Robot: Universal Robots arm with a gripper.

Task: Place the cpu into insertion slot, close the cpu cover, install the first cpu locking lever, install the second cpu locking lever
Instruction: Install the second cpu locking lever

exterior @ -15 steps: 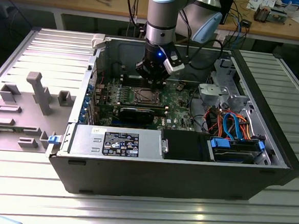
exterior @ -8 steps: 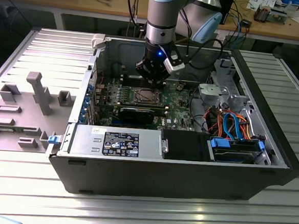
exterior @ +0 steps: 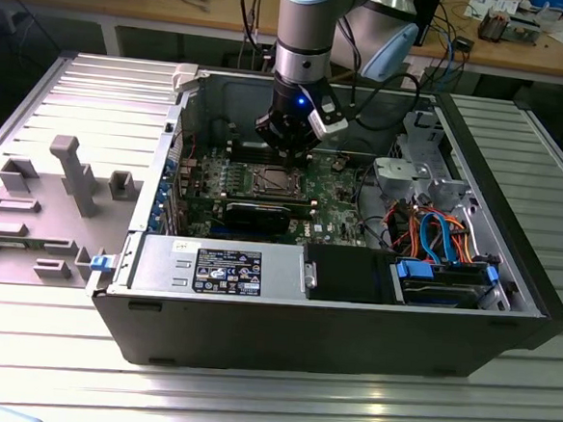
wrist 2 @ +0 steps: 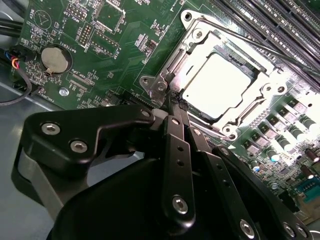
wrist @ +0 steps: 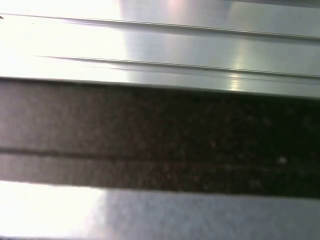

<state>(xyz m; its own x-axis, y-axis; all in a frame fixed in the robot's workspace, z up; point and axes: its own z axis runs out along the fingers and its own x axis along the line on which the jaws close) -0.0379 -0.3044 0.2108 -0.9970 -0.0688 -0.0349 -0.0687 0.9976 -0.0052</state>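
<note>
The cpu [wrist 2: 220, 85] lies flat in its socket on the green board [wrist 2: 115, 45], its silver top showing through the window of the cpu cover [wrist 2: 264, 91], which lies down over it. A thin locking lever [wrist 2: 260, 46] runs along one side of the socket. My gripper [wrist 2: 176, 102] is shut, its black fingers [wrist 2: 172, 145] pressed together with the tips at the socket's corner hinge [wrist 2: 159, 87]. Whether they pinch a lever end I cannot tell. In the exterior view the gripper [exterior: 285, 153] hangs inside the open case just above the socket [exterior: 269, 179].
A coin battery [wrist 2: 55, 59] and memory slots [wrist 2: 280, 20] flank the socket. In the case, a power supply [exterior: 224, 268] sits in front and a drive cage with coloured cables [exterior: 435, 231] on the exterior view's right. Grey fixtures [exterior: 72, 172] stand outside on the exterior view's left.
</note>
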